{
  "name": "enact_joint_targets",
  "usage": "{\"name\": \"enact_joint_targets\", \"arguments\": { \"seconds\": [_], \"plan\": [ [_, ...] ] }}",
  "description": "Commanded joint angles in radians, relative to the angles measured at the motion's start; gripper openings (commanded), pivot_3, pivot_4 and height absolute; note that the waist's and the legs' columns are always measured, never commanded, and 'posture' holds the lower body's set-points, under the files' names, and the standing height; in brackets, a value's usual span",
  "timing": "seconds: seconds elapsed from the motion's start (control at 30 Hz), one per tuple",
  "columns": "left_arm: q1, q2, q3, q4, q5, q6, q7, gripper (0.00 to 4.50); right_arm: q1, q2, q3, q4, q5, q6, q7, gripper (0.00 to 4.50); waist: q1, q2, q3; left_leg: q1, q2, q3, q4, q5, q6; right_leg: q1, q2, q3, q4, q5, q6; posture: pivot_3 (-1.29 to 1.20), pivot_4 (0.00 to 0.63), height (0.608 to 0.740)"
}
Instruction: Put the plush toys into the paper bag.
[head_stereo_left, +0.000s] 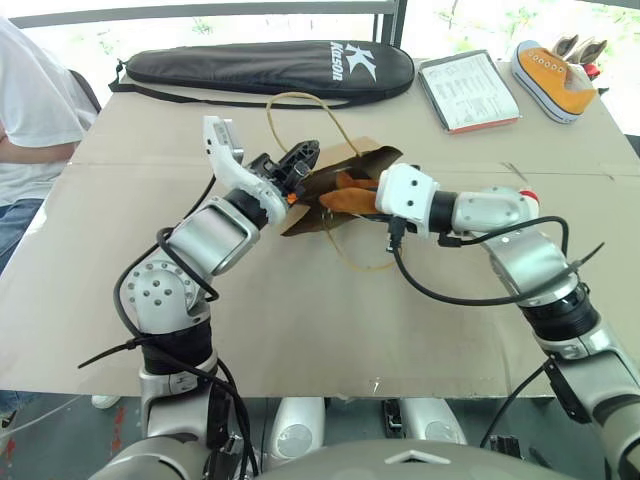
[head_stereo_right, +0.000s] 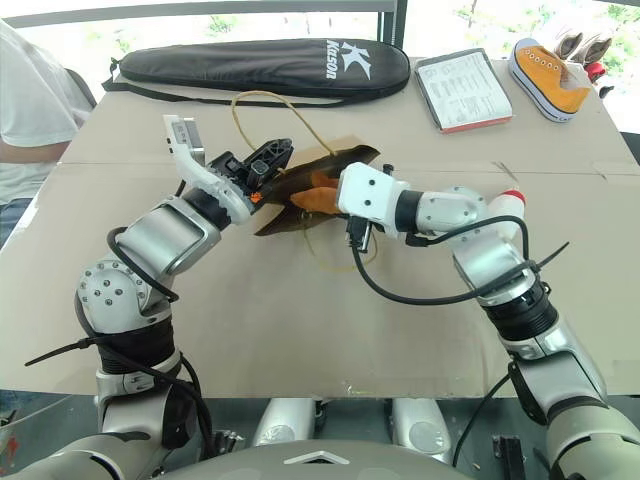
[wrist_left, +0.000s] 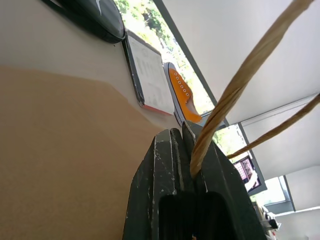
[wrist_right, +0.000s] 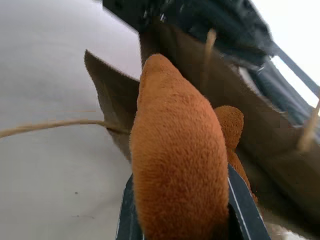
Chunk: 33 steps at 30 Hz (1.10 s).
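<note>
Right wrist view puts the orange-brown plush toy (wrist_right: 177, 165) closest of all, squeezed between my right gripper (wrist_right: 187, 210) fingers, which are closed on its sides with the toy bulging out past the tips. Just beyond those tips lies the open mouth of the paper bag (wrist_right: 107, 82), and the toy's front end is already at or just inside that brown rim; I cannot tell how deep it reaches. One thin twisted handle (wrist_right: 55, 125) trails off sideways from the rim over the table. From the head cameras, my right gripper (head_stereo_left: 372, 200) points across toward my left one, with the toy (head_stereo_left: 345, 200) showing orange at the bag's opening between them. My left gripper (wrist_left: 187, 150) is clamped shut on the bag's other handle (wrist_left: 240, 80), the cord running up out from between my black fingers (wrist_left: 160, 170); this gripper (head_stereo_left: 297, 165) sits right at the bag's edge (head_stereo_left: 375, 155), holding that side lifted off the cardboard-covered table (head_stereo_left: 300, 320). Just behind my right wrist a white toy with a red top (head_stereo_left: 526, 197) peeks out on the table. Far past both sets of fingertips lie a long black racket case (head_stereo_left: 270, 68), a clipboard of papers (head_stereo_left: 468, 92) and an orange-and-white sneaker (head_stereo_left: 553, 78). A person in a white shirt (head_stereo_left: 30, 110) sits at the table's far left corner.
</note>
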Motion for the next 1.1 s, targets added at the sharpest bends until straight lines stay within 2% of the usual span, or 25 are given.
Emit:
{"name": "enact_joint_targets", "arguments": {
  "seconds": [0.03,0.17,0.23,0.27,0.33,0.37,0.5,0.7,0.8,0.93,1.0,1.1],
  "plan": [
    [0.008,0.009,-0.027,-0.046,-0.061,0.0,0.001,0.0,-0.08,0.032,0.048,0.094,-0.09,-0.075,-0.012,0.04,0.0,0.0,0.0,0.0,0.0,0.0,0.0,0.0,0.0,0.0,0.0,0.0,0.0,0.0,0.0,0.0,0.15,0.74],
    [0.039,0.005,-0.064,-0.067,-0.138,-0.011,0.042,0.0,-0.229,0.113,0.148,0.36,-0.234,-0.234,-0.041,0.04,-0.004,0.0,0.0,0.001,0.0,0.001,0.0,0.0,0.0,0.0,0.0,0.001,0.0,0.0,0.0,0.0,0.15,0.74],
    [0.046,0.011,-0.076,-0.078,-0.158,-0.02,0.056,0.0,-0.259,0.153,0.142,0.43,-0.222,-0.271,-0.021,0.88,-0.001,0.0,0.0,0.0,0.0,0.0,0.0,0.0,0.0,0.0,0.0,0.0,0.0,0.0,0.0,0.0,0.15,0.74],
    [0.05,0.012,-0.076,-0.083,-0.166,-0.03,0.065,0.0,-0.265,0.158,0.146,0.454,-0.228,-0.298,-0.011,1.11,0.001,0.0,0.0,0.0,0.0,-0.001,0.0,0.0,0.0,0.0,0.0,-0.001,0.0,0.0,0.0,0.0,0.15,0.74],
    [0.055,0.019,-0.073,-0.091,-0.172,-0.048,0.077,0.0,-0.266,0.162,0.141,0.482,-0.241,-0.342,-0.005,2.21,0.006,0.0,0.0,-0.001,0.0,-0.001,0.0,0.0,-0.001,0.0,0.0,-0.001,-0.001,0.0,0.0,0.0,0.15,0.74],
    [0.057,0.025,-0.067,-0.094,-0.169,-0.056,0.08,0.0,-0.255,0.166,0.124,0.473,-0.225,-0.342,-0.001,2.51,0.007,0.0,0.0,-0.001,0.0,-0.001,0.0,0.0,-0.001,0.0,-0.001,-0.001,-0.002,0.0,0.0,0.0,0.15,0.74],
    [0.061,0.047,-0.046,-0.089,-0.147,-0.092,0.092,0.0,-0.191,0.123,0.066,0.347,-0.151,-0.289,0.076,4.26,0.008,0.0,0.0,-0.001,0.0,-0.001,-0.001,0.0,-0.001,0.001,-0.003,-0.001,-0.003,0.0,0.0,0.0,0.15,0.74],
    [0.071,0.063,-0.047,-0.07,-0.069,-0.119,0.065,0.0,-0.087,0.02,-0.056,0.103,-0.036,-0.084,0.134,4.26,0.008,0.0,0.0,-0.001,0.0,-0.001,-0.001,0.0,0.0,0.002,-0.003,-0.002,-0.003,0.0,0.0,0.0,0.15,0.74],
    [0.064,0.06,-0.053,-0.056,-0.038,-0.121,0.041,0.0,-0.045,-0.001,-0.124,-0.022,0.025,0.051,0.116,4.26,0.006,0.0,0.0,0.0,0.0,-0.001,-0.001,0.0,0.0,0.002,-0.003,-0.002,-0.003,0.0,0.0,0.0,0.15,0.74],
    [0.052,0.067,-0.062,-0.045,0.014,-0.11,0.008,0.0,0.033,-0.011,-0.275,-0.226,0.187,0.261,0.072,4.26,0.006,0.0,0.0,0.0,0.0,-0.001,-0.002,0.0,0.0,0.002,-0.002,-0.001,-0.003,0.0,0.0,0.0,0.15,0.74],
    [0.025,0.08,-0.065,-0.035,0.047,-0.099,-0.009,0.0,0.1,-0.05,-0.432,-0.343,0.257,0.432,0.006,4.26,0.007,0.0,0.0,0.0,0.0,-0.001,-0.003,0.0,0.0,0.002,-0.002,-0.001,-0.003,0.0,0.0,0.0,0.15,0.74],
    [-0.007,0.096,-0.073,-0.027,0.099,-0.086,-0.037,0.0,0.246,-0.171,-0.591,-0.427,0.21,0.577,-0.071,4.26,0.026,-0.001,0.0,-0.001,-0.001,-0.001,-0.003,-0.002,0.003,0.002,-0.003,-0.002,-0.004,0.0,0.0,0.0,0.15,0.74]
  ]
}}
